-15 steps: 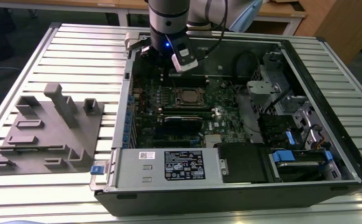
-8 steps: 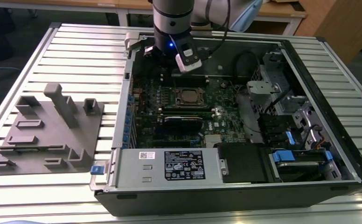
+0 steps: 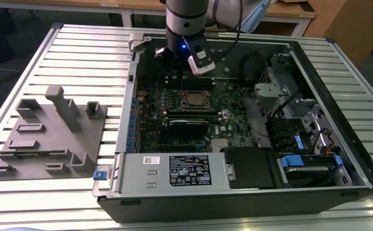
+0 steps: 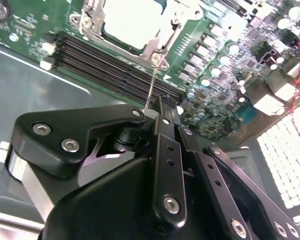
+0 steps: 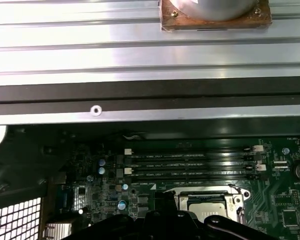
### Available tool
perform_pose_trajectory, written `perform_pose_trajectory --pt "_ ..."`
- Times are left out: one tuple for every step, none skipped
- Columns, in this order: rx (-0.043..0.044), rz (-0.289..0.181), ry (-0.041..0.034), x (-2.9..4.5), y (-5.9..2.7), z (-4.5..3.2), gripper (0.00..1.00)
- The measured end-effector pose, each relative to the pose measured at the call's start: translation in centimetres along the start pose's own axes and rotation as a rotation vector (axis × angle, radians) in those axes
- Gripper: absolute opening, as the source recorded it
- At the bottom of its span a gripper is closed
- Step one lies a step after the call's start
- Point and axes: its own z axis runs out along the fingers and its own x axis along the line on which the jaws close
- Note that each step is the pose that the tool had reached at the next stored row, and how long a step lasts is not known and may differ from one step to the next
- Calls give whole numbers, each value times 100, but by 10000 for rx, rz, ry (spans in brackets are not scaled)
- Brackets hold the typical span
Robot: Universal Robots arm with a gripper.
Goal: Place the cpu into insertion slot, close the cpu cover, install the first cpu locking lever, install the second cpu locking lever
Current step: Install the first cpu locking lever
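Twice, in both wrist views, saw the cpu (image 4: 127,22) seated in the insertion slot (image 5: 185,207) under the cpu cover (image 4: 151,46); found the gripper (image 4: 164,109) closed, touching a locking lever (image 4: 151,85).

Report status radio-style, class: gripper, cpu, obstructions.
Gripper at lever tip. Cpu seated, cover down. Memory slots alongside, nothing blocking.

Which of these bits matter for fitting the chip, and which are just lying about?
In the job: the cpu, the cpu cover framing it, the thin locking lever, the claw beside that lever.
Just about: the memory slots, the power-supply box, the grey moulded tray at the exterior view's left.
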Motion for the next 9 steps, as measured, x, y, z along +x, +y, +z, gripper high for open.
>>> perform_pose_trajectory --pt "-1 0 0 -17 1 0 11" --pt "-1 1 1 -35 2 1 11" --pt "-1 0 2 -50 2 0 11" --pt "0 0 2 -64 3 1 11" --pt "-1 1 2 -78 3 1 11" --pt "-1 0 2 -90 4 0 11" --pt "0 1 3 -99 4 1 11" --pt "-1 0 2 -106 4 1 11" --pt "-2 0 1 -111 5 1 11"
